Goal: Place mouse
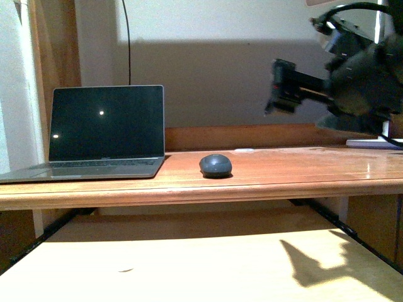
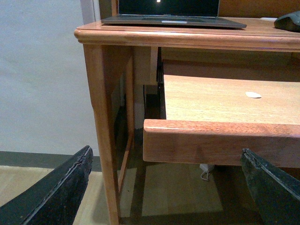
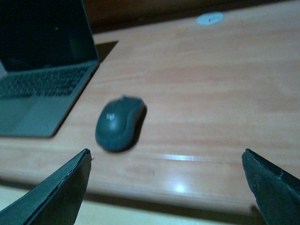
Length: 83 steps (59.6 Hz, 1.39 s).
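The mouse (image 1: pixel 215 165) is a small dark grey dome lying on the wooden desk top (image 1: pixel 302 170), just right of the laptop (image 1: pixel 104 129). My right gripper (image 1: pixel 280 88) hangs in the air above the desk, to the right of the mouse and well clear of it. The right wrist view shows the mouse (image 3: pixel 119 123) ahead of the open right gripper (image 3: pixel 166 187), nothing between its fingers (image 3: pixel 61 192). My left gripper (image 2: pixel 164 187) is open and empty, low beside the desk's left leg (image 2: pixel 101 122). The mouse (image 2: pixel 289 21) shows at the edge of that view.
A pull-out shelf (image 1: pixel 189 258) sticks out below the desk top toward me, with a small flat white oval (image 2: pixel 253 95) on it. Another white oval (image 3: pixel 210 18) lies at the back of the desk. A cable (image 1: pixel 128 38) runs up the wall behind the laptop.
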Each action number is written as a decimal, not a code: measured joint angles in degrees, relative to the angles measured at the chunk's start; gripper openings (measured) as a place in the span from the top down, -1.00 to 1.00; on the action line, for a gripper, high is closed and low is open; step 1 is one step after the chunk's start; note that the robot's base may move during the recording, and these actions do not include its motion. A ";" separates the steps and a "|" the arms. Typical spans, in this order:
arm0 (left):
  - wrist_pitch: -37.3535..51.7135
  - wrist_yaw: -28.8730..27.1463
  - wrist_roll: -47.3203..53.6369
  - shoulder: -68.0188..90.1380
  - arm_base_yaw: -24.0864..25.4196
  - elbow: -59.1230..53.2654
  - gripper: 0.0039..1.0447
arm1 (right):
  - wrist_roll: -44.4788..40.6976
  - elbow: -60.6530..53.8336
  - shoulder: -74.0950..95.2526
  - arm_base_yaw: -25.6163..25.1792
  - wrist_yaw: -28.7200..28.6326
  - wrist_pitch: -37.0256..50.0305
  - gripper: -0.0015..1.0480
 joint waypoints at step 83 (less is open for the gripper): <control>0.00 0.00 0.00 0.00 0.00 0.00 -0.86 | -28.30 -42.40 -20.31 -7.26 -30.88 5.29 -0.85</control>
